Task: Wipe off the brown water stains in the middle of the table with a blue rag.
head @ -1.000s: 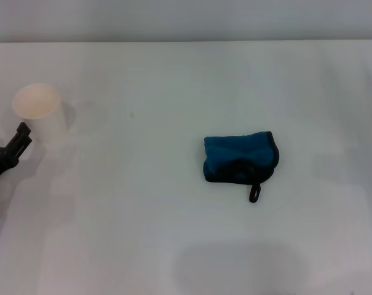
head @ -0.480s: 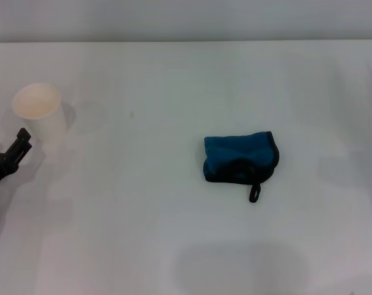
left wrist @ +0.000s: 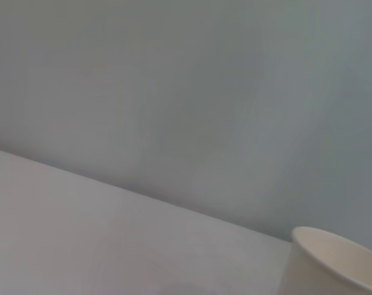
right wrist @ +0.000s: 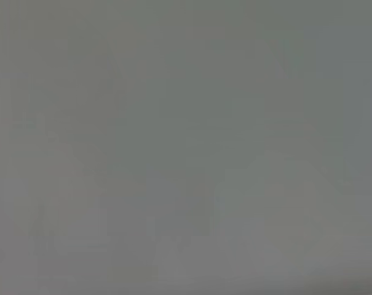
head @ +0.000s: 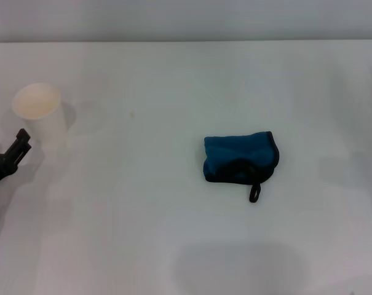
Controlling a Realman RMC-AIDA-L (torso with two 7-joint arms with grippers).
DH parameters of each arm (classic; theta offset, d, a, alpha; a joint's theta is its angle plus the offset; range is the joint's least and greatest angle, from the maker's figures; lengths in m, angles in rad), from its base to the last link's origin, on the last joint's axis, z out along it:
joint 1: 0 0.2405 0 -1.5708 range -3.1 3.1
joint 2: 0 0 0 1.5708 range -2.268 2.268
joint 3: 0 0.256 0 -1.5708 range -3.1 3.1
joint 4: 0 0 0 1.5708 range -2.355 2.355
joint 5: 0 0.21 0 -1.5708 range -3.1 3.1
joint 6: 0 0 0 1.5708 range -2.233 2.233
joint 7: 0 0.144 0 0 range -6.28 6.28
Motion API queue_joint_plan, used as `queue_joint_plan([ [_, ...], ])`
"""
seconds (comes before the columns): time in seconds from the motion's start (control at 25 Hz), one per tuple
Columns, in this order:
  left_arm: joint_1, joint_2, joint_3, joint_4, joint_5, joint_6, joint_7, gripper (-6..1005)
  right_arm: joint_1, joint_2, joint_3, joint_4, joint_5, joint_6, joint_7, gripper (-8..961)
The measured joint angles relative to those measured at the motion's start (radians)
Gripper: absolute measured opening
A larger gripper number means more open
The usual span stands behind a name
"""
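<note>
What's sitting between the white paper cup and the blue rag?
Only white table with a small, faint brown stain lies between the white paper cup and the folded blue rag, per the head view.

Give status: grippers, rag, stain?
Left gripper low at table's left edge beside paper cup. Right gripper out of view. Blue rag lies untouched mid-table. Small, faint brown stain visible.
</note>
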Motion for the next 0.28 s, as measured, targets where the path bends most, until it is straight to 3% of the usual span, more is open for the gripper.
queue_joint_plan([
  [0.28, 0.007, -0.001, 0.000, 0.000, -0.002, 0.000, 0.000, 878, 0.003, 0.001, 0.001, 0.001, 0.018, 0.011, -0.027, 829],
])
